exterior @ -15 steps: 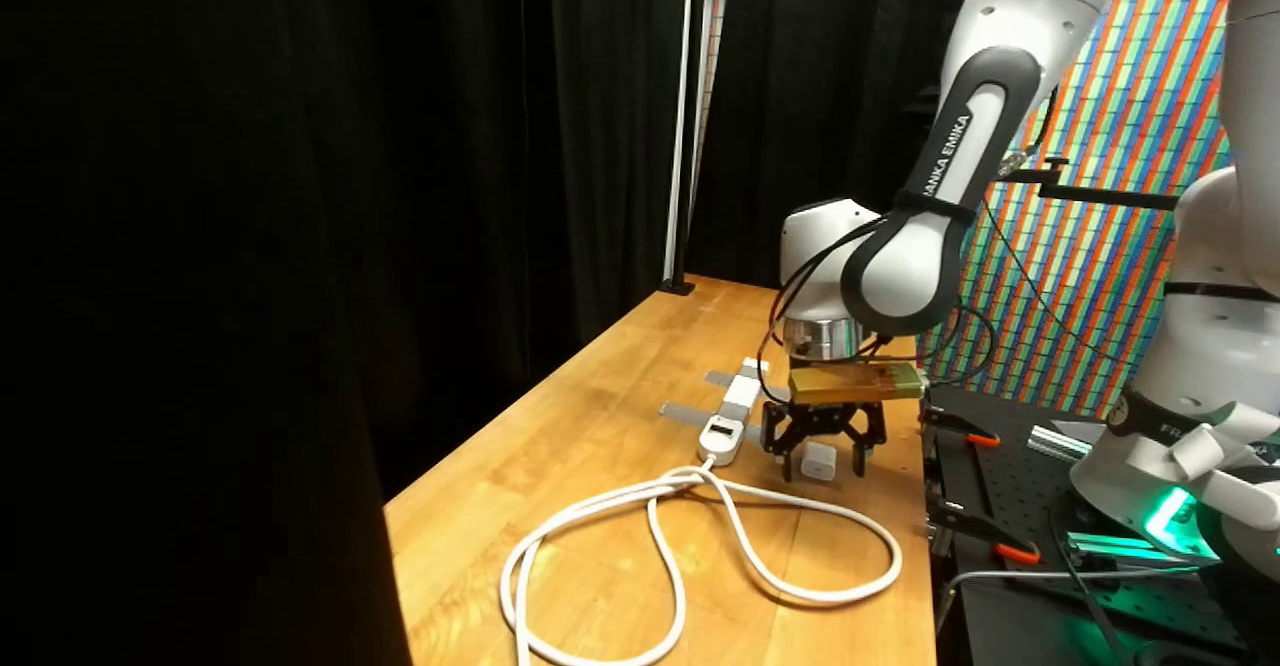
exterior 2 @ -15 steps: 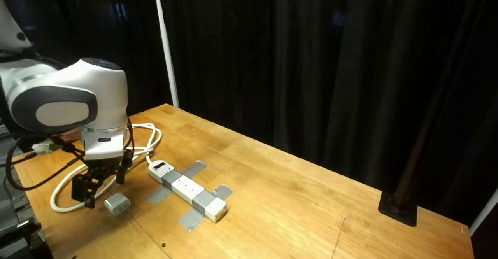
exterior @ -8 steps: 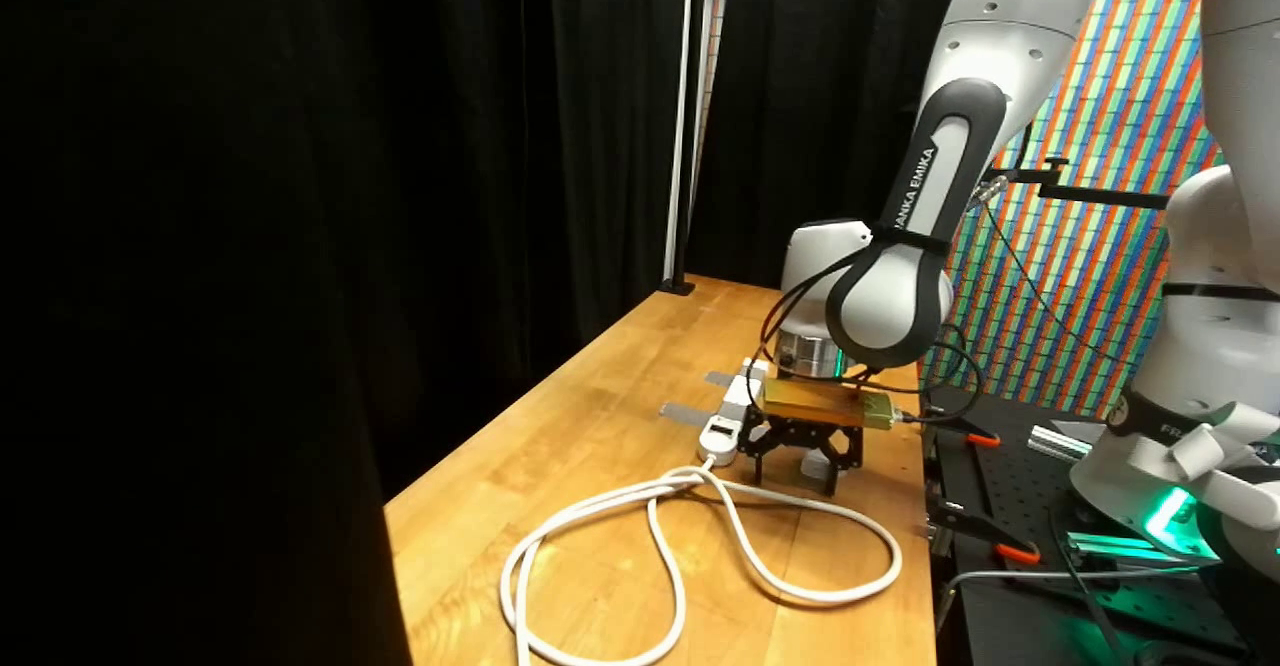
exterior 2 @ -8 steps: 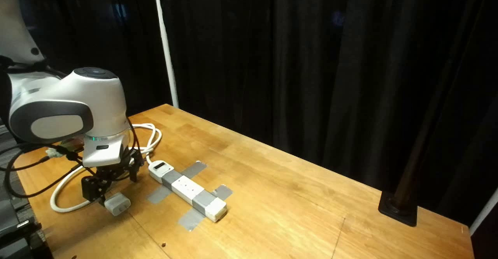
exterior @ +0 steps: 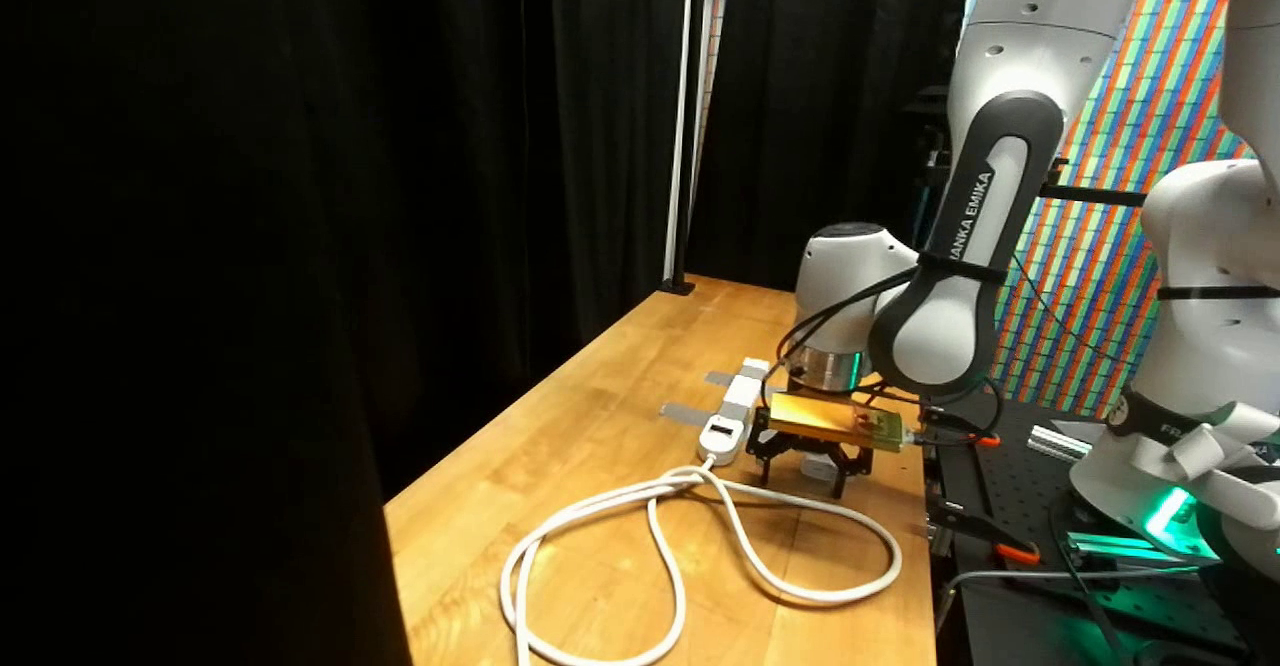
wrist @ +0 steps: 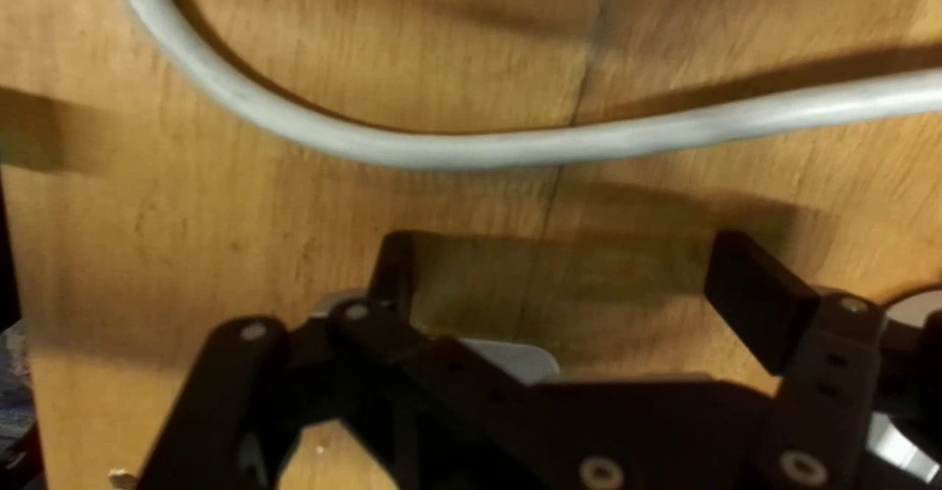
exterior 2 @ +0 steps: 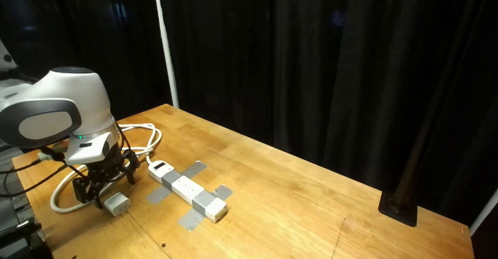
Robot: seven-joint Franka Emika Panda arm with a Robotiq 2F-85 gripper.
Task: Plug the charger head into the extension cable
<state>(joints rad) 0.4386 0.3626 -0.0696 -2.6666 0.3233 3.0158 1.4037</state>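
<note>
The charger head [exterior 2: 117,203], a small white squarish block, lies on the table and also shows in an exterior view [exterior: 818,467], partly behind the fingers. My gripper [exterior: 802,481] is open and pointing straight down, low over the table beside it. In the wrist view the open fingers [wrist: 563,284] have bare wood between the tips; a corner of the charger head [wrist: 519,360] shows behind the left finger, the remainder hidden. The extension cable's white socket block [exterior 2: 187,188] is taped down beside the gripper, and its cord [exterior: 670,546] lies in loops.
Grey tape strips [exterior 2: 194,169] hold the socket block to the wooden table [exterior 2: 280,196]. A cord loop [wrist: 471,150] runs close past the fingertips. Orange-tipped clamps [exterior: 1015,551] sit at the table edge by the robot base. A black post foot [exterior 2: 398,208] stands farther off.
The gripper has come down toward the table beside the charger head, and the wrist has turned. The fingers stay open. The charger head and the cable have not moved.
</note>
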